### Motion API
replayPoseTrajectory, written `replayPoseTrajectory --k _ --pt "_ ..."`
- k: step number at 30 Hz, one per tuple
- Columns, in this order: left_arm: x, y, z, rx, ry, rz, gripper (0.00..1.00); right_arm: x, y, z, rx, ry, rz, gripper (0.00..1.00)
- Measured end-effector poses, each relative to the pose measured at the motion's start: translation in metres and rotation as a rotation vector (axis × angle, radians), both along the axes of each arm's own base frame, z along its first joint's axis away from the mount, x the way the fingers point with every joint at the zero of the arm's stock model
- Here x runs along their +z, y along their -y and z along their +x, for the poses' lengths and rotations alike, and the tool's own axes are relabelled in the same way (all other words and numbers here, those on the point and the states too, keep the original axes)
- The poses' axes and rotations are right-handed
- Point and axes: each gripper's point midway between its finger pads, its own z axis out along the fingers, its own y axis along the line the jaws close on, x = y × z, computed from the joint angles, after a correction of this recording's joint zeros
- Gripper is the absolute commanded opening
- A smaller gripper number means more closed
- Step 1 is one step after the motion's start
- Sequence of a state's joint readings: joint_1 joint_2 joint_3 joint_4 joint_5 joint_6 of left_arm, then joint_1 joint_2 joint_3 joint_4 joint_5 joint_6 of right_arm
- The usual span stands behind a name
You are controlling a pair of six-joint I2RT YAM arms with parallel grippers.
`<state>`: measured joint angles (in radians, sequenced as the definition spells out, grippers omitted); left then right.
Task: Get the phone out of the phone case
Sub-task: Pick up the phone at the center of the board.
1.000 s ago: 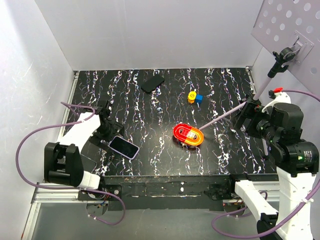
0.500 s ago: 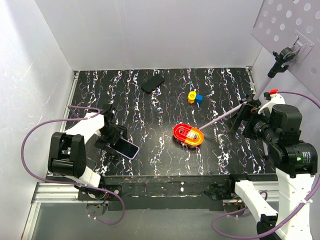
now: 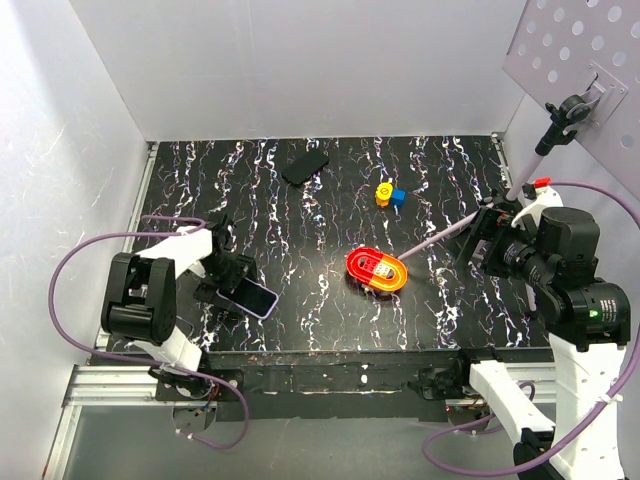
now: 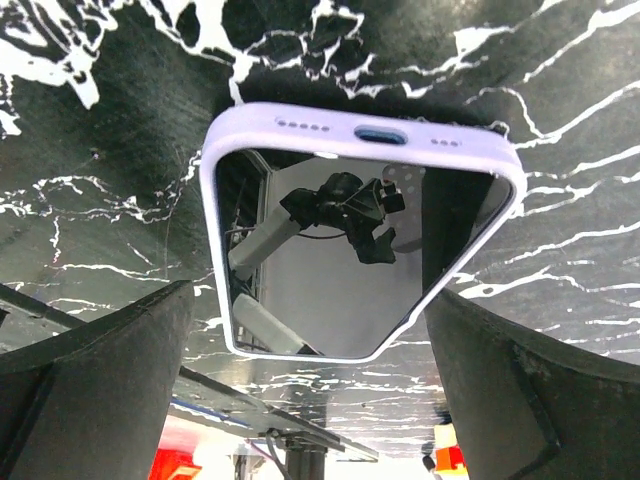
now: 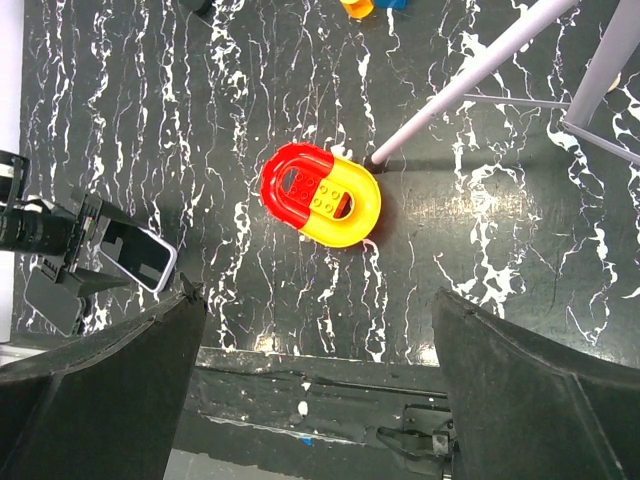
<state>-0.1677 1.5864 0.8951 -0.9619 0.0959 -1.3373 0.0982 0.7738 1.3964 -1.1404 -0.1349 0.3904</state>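
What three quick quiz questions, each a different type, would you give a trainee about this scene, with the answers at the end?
1. True or false: the left gripper is shut on the phone.
2. What colour is the case around the phone? A black, B lilac, C red.
3. Fill in: in the top view, the red and yellow toy lies to the ___ of the phone.
Key: 1 false, its jaws stand open with a finger on each side of the phone; 2 B; 3 right.
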Motion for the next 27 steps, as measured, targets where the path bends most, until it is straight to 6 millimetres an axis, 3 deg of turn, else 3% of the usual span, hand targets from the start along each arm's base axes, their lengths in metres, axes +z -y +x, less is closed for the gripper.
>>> replayPoseTrajectory --k 5,6,9,11,16,22,27 --pt "-0.008 0.005 0.001 0.013 -0.031 -0.023 1.00 0.001 -0.001 0.002 0.003 0.009 0.003 1.00" --pt "-0.008 0.007 0.001 0.014 -0.032 -0.034 0.96 0.001 -0.001 0.002 0.003 0.008 0.002 1.00" --pt "-0.009 0.009 0.002 0.020 -0.030 -0.049 0.72 0.001 -0.002 0.002 0.009 0.008 0.005 1.00" --pt "-0.010 0.011 0.002 0.023 -0.014 -0.062 0.48 -0.003 -0.007 0.002 0.039 -0.003 0.018 1.00" --pt "-0.009 0.012 0.003 -0.010 0.038 -0.070 0.15 -0.036 -0.032 0.003 0.154 -0.097 0.093 1.00" --pt "-0.004 0.021 -0.003 -0.235 0.133 -0.014 0.00 -0.069 -0.058 -0.009 0.275 -0.181 0.111 1.00" --pt "0.004 0.047 -0.012 -0.553 0.237 0.065 0.00 -0.087 -0.074 -0.015 0.334 -0.216 0.131 1.00"
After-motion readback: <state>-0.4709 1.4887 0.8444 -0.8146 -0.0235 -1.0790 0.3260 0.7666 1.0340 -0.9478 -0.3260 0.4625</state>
